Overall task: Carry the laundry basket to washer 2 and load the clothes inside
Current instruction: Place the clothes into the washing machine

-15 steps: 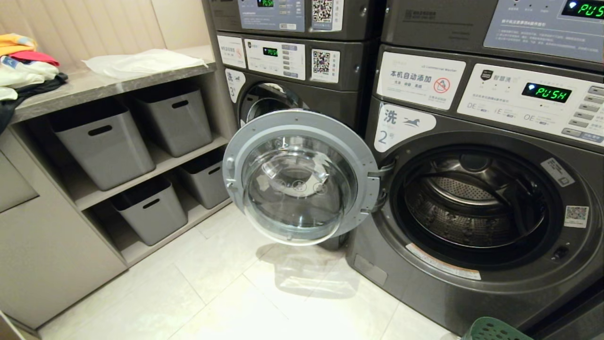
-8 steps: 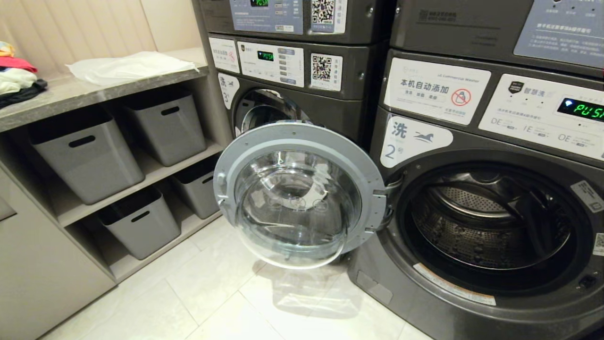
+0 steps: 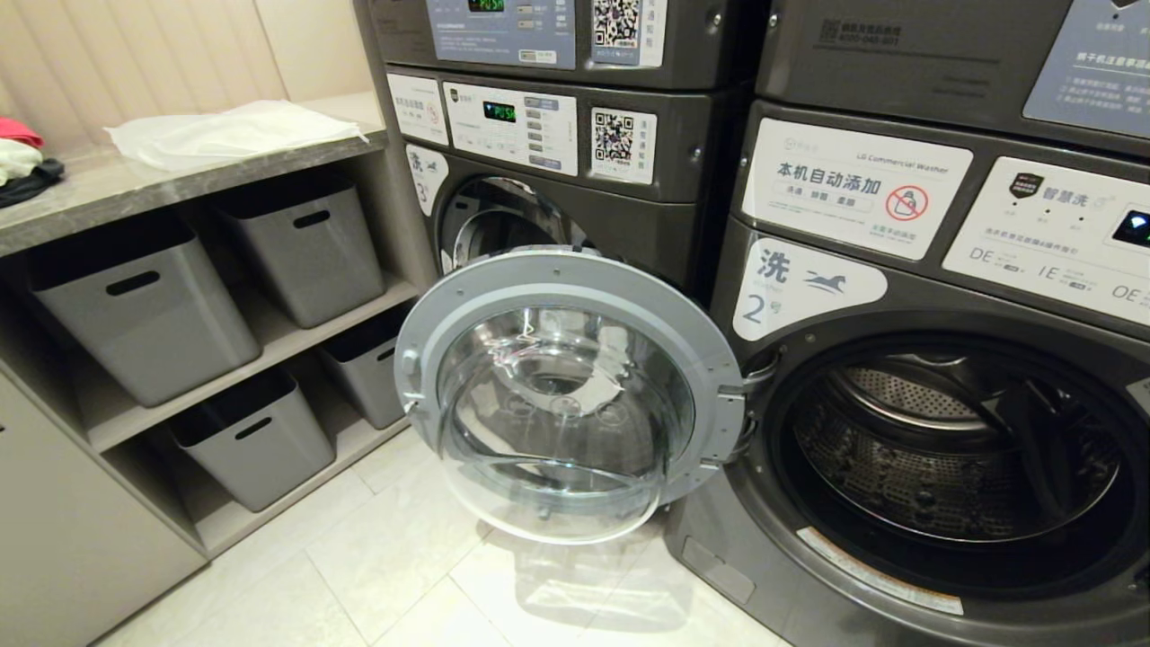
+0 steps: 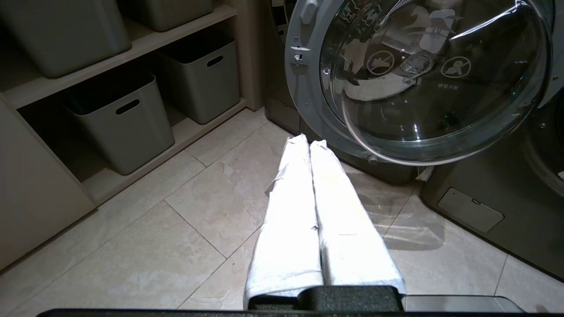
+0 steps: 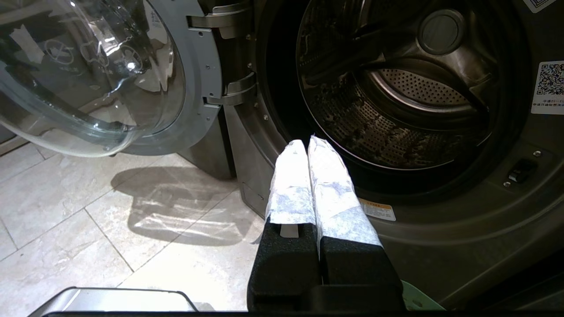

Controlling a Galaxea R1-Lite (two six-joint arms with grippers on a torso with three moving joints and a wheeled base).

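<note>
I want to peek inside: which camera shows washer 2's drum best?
The right wrist view: the drum shows whole, holes and back hub plain. The head view cuts the drum at the edge; the left wrist view shows only the open door.

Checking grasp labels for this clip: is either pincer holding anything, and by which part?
Nothing is held. The left pincer and the right pincer are both shut on nothing, fingers pressed together, in front of washer 2.

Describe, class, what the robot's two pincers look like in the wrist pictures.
Each pincer has two long, tapering fingers wrapped in white tape or cloth, set on a black base. The left pincer has smooth, bright white wrapping; the right pincer has crinkled white wrapping with greyish marks and blocky black finger mounts. No cables show.
</note>
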